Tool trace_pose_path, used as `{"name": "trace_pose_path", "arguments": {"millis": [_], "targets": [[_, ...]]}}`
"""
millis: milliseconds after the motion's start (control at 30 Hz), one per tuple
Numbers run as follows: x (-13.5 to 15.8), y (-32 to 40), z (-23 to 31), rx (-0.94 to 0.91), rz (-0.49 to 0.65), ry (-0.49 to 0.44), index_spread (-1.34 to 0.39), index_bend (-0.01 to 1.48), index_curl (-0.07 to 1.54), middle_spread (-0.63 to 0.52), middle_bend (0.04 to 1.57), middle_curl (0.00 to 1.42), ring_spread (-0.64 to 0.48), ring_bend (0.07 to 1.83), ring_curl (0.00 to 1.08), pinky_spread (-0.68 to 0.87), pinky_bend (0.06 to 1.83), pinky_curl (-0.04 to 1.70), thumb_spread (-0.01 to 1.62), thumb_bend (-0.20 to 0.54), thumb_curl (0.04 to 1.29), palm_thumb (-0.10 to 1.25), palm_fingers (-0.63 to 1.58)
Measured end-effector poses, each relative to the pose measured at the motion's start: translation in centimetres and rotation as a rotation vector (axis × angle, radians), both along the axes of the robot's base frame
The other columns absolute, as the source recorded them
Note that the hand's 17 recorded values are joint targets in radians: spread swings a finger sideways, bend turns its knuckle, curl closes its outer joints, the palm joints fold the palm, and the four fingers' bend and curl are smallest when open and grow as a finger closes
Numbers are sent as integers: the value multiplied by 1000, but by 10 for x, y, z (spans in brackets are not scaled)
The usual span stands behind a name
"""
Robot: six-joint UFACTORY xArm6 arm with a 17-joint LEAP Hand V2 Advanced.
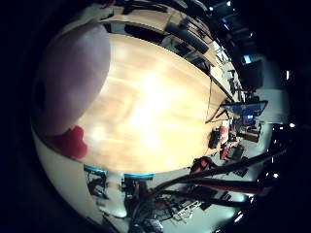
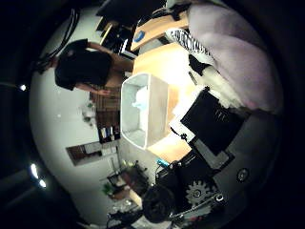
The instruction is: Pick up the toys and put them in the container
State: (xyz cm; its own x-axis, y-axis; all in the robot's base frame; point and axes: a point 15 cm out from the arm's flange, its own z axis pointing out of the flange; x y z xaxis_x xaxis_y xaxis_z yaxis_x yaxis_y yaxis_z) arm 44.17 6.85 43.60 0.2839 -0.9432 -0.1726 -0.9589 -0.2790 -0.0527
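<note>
A soft pink toy (image 1: 70, 78) fills one side of the right little finger side palm view, close to the palm, with a red part (image 1: 70, 143) at its lower end. It hangs above the wooden table (image 1: 160, 107). In the right thumb side palm view the same pink toy (image 2: 238, 48) lies against my hand's white and black fingers (image 2: 212, 119), which curl beside it. A black-and-white striped piece (image 2: 186, 40) shows at its edge. The white rectangular container (image 2: 145, 107) stands on the table a short way from the hand, with something pale blue inside.
Two teal-backed chairs (image 1: 97, 173) stand at the table's near edge. Dark chairs (image 1: 185, 39) line the far edge. A screen (image 1: 255, 109) and red items (image 1: 224, 131) are beyond the table's end. A person in dark clothes (image 2: 81, 67) stands behind the container.
</note>
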Motion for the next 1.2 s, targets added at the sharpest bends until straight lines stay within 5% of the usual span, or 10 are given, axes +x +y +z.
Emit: {"name": "trace_pose_path", "arguments": {"millis": [633,1200], "targets": [[-89,216,3,5,318,6,-552,192,676,-414,442,699,-414,1039,447,-629,1052,294,960,-17,469,1165,1127],[-101,248,-34,0,363,17,-561,191,700,-414,437,719,-408,1033,450,-615,1035,304,1010,-17,447,1133,1114]]}}
